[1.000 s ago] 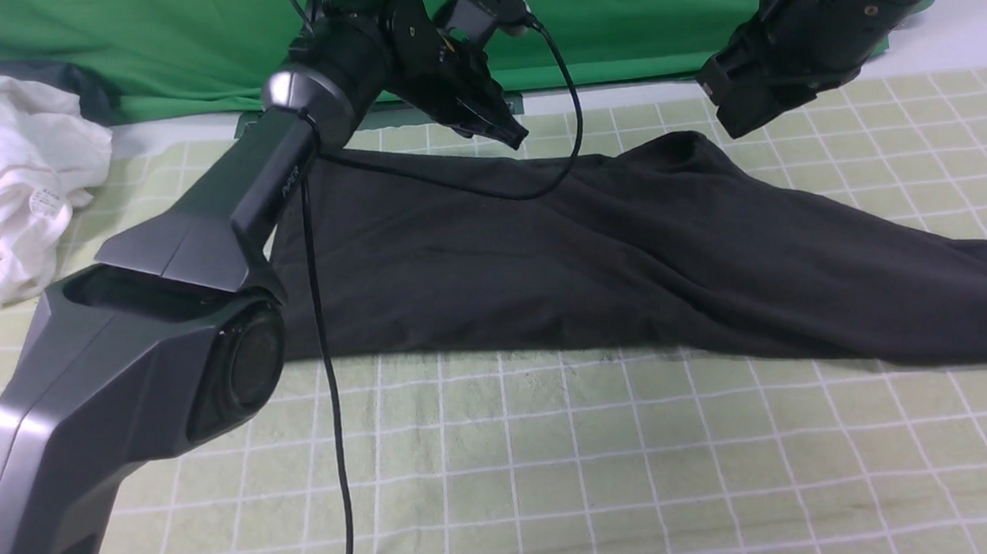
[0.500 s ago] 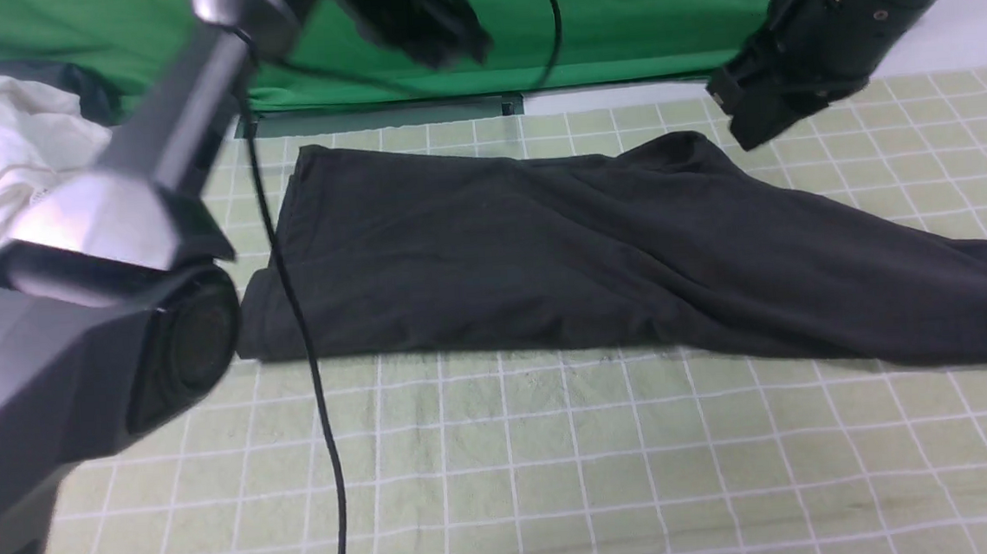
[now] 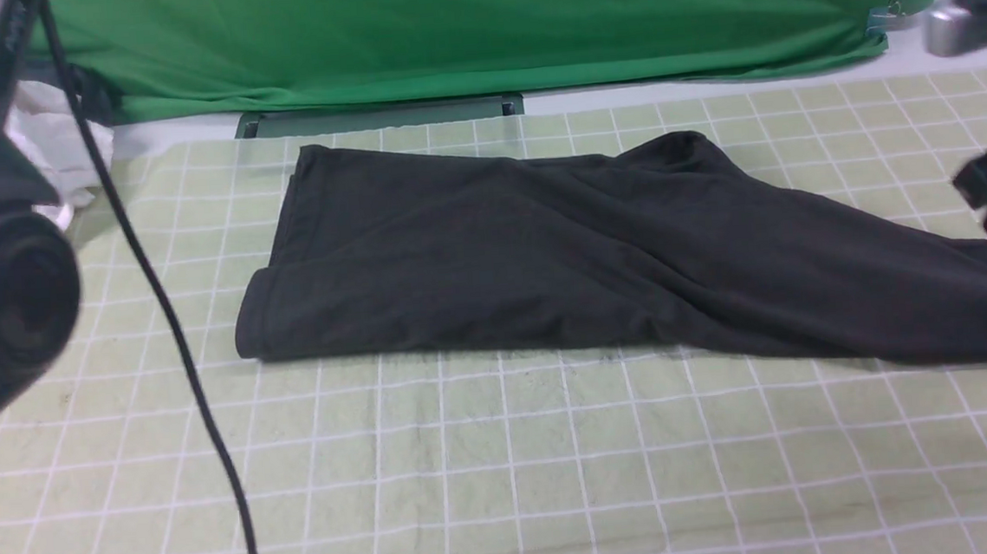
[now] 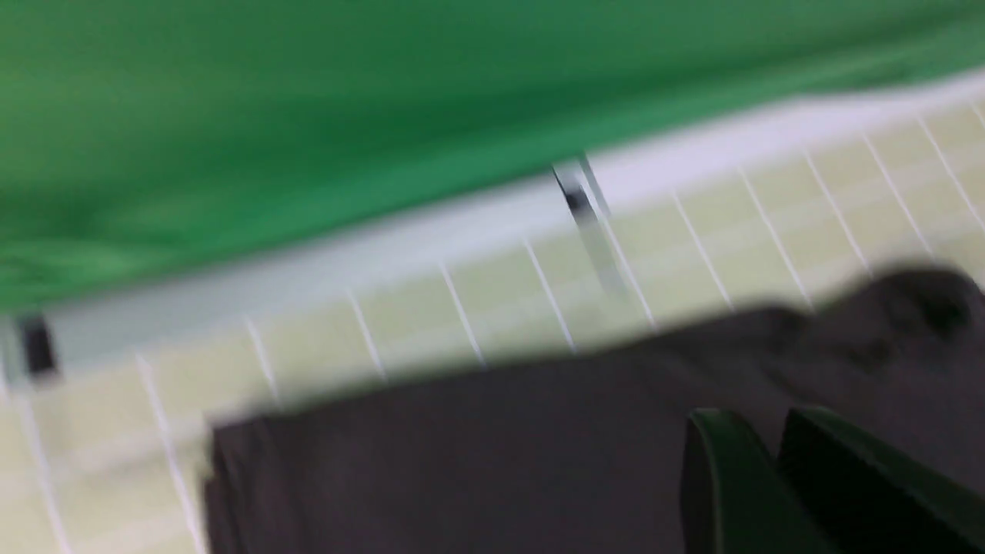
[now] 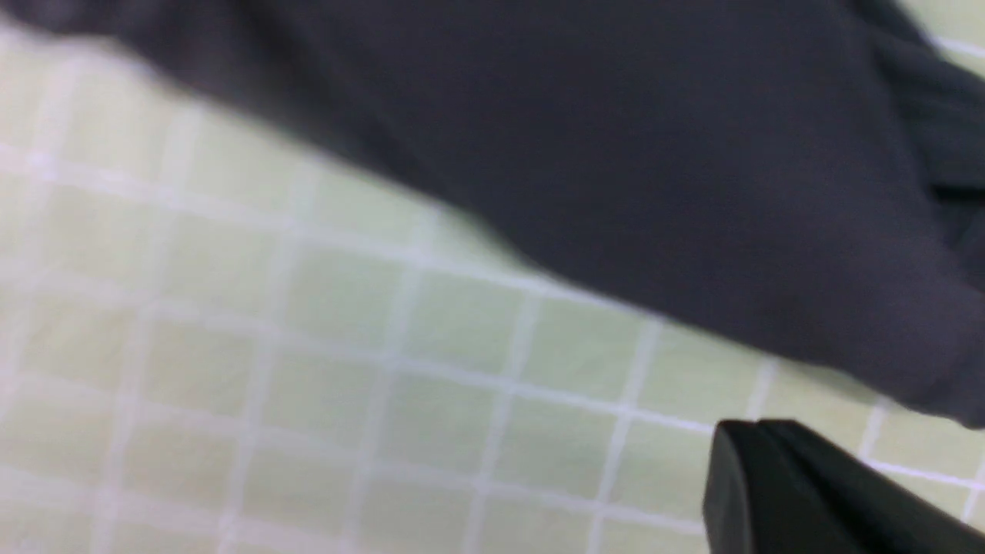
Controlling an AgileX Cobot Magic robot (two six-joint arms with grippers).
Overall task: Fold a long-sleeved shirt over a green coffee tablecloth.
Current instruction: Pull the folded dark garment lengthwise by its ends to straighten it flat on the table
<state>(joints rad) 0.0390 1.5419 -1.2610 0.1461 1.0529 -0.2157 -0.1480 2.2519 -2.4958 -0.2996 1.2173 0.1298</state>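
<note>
Since the long-sleeved shirt [image 3: 492, 260] lay limp across the far part of the green coffee tablecloth [image 3: 507, 467], it looked light and floppy, best pinched at its sleeve [image 3: 894, 292] or hem corner, while the right gripper [image 5: 750, 442] was clenched empty and the left gripper [image 4: 750, 423] too blurred to judge.

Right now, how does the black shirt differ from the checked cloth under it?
The long-sleeved shirt is black; the green coffee tablecloth is pale yellow-green with a white grid. The shirt is creased and lies on top; the tablecloth lies beneath, spreading well beyond it. Both are soft fabric.
</note>
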